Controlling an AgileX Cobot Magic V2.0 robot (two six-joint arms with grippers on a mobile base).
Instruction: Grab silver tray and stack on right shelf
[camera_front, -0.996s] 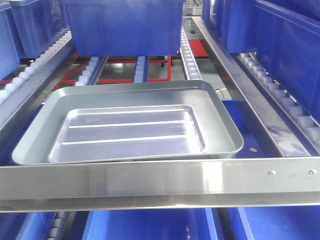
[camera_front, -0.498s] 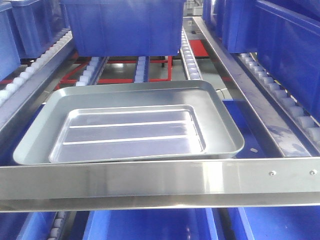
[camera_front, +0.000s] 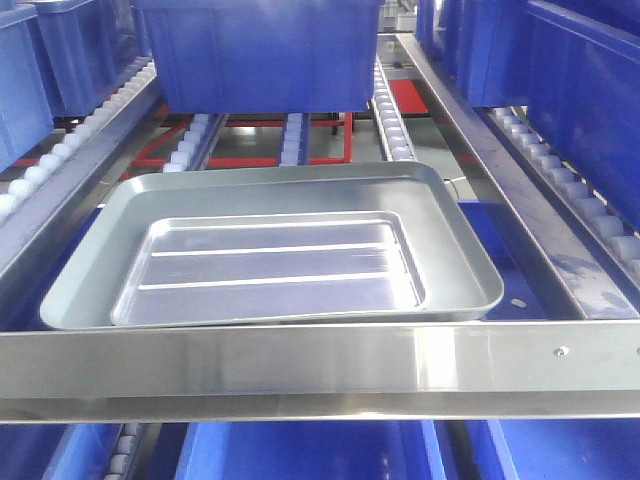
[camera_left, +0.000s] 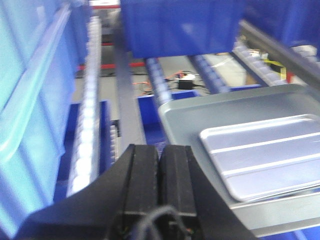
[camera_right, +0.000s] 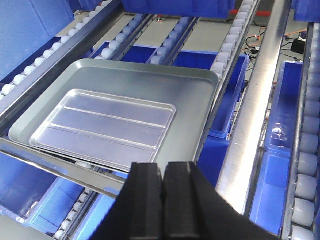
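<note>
I am looking down at the silver tray (camera_front: 272, 268), which is lying flat inside the grey tray (camera_front: 95, 255), toward that tray's front, with both sitting on the right shelf (camera_front: 300, 358) just behind its front bar. A blue bin (camera_front: 262, 50) is sitting farther back on the rollers. My left tool (camera_left: 159, 165) is hanging off to the left of the trays with its 2 pads pressed together and nothing between them; my right tool (camera_right: 163, 185) is hovering in front of the bar, likewise closed on nothing. I am judging the silver tray as light, thin and stiff, so it should be lifting as 1 piece without flexing, but its polished steel is looking slippery and its walls are shallow. I am thinking the rolled rim is the only real purchase: a pinch over the near long edge or a short side, with 1 pad inside the wall. Because it is nesting in the larger tray, I am expecting little room for a pad under the rim, and the lower tray could be dragging along on the rollers.
</note>
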